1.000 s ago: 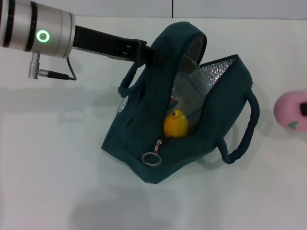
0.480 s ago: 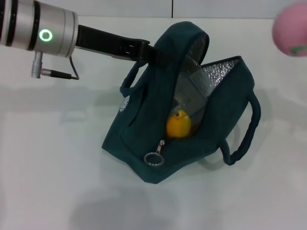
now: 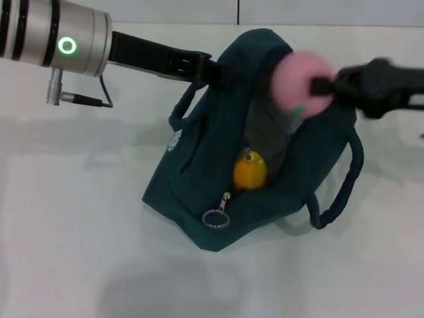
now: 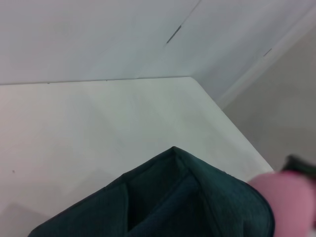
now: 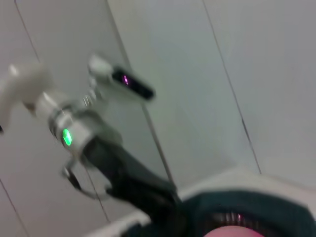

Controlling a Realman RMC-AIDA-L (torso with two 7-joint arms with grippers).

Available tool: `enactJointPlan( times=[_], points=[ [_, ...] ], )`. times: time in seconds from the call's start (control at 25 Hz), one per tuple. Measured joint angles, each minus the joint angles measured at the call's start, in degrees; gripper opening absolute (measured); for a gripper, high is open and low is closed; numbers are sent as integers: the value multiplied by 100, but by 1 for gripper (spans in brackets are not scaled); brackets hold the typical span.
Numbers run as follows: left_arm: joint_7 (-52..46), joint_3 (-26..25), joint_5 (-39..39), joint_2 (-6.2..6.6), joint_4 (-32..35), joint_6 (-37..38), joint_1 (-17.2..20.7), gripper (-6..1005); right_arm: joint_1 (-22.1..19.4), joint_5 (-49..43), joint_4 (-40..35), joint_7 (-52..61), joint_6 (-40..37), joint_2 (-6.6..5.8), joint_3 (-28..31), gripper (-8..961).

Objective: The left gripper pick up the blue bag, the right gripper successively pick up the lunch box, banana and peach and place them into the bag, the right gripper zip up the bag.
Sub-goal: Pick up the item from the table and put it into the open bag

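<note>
The blue bag (image 3: 199,165) stands open on the white table (image 3: 73,218), its top edge held up by my left gripper (image 3: 222,71), which is shut on the fabric. Inside the opening the yellow banana (image 3: 249,171) shows; the lunch box is hidden behind the peach and bag wall. The pink peach (image 3: 303,83) hangs just above the bag's mouth, with my right gripper (image 3: 323,86) shut on it from the right. In the left wrist view the bag's upper rim (image 4: 173,197) and the peach (image 4: 291,202) appear. The right wrist view shows the bag's rim (image 5: 237,207) and the left arm (image 5: 123,173).
The zipper pull ring (image 3: 216,219) hangs at the bag's front lower end. One carry handle (image 3: 341,185) loops out on the right side, the other (image 3: 180,109) on the left. A wall rises behind the table's far edge (image 3: 199,24).
My right gripper has carried the peach from the right side of the table, up and leftward, to above the open bag. The left gripper keeps holding the bag in place.
</note>
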Motion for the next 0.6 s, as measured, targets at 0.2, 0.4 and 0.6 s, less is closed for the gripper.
enactJointPlan(
  times=[0.2, 0.4, 0.6],
  points=[
    [0, 2, -4, 0, 0, 0, 0, 33, 203, -168, 467, -3, 785, 11, -776, 38],
    [10, 8, -6, -5, -6, 0, 7, 33, 388, -86, 810, -108, 990, 65, -1136, 39],
    [40, 8, -6, -8, -14, 0, 49, 33, 348, 317, 799, -213, 951, 83, -1162, 70]
  ],
)
